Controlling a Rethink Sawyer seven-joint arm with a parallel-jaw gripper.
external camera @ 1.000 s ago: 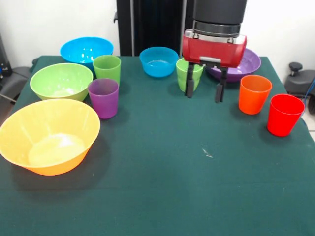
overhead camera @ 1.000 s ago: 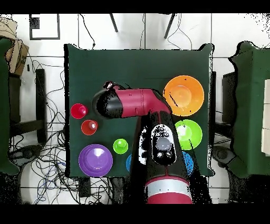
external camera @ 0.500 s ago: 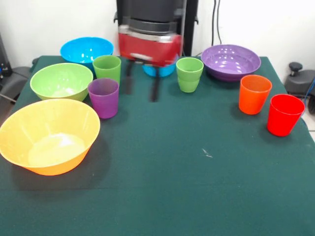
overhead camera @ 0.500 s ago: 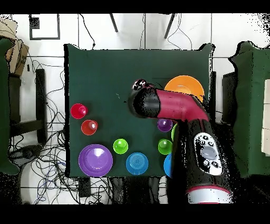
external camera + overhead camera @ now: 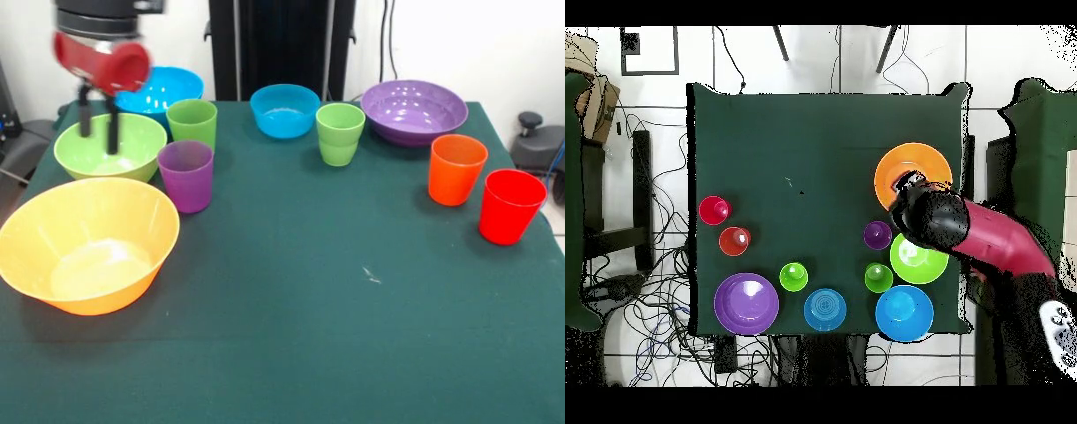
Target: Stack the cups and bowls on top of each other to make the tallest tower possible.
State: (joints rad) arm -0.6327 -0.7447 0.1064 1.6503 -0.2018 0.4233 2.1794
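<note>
Gripper point(image 5: 98, 126) hangs over the green bowl point(image 5: 110, 146), fingers apart and empty, likely lining up a grab.

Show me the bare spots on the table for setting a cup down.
Biggest bare patch: the green cloth between the orange bowl and the red cup, toward the camera. Crowded: the corner with the green bowl and purple cup, where the pincer hangs.
</note>
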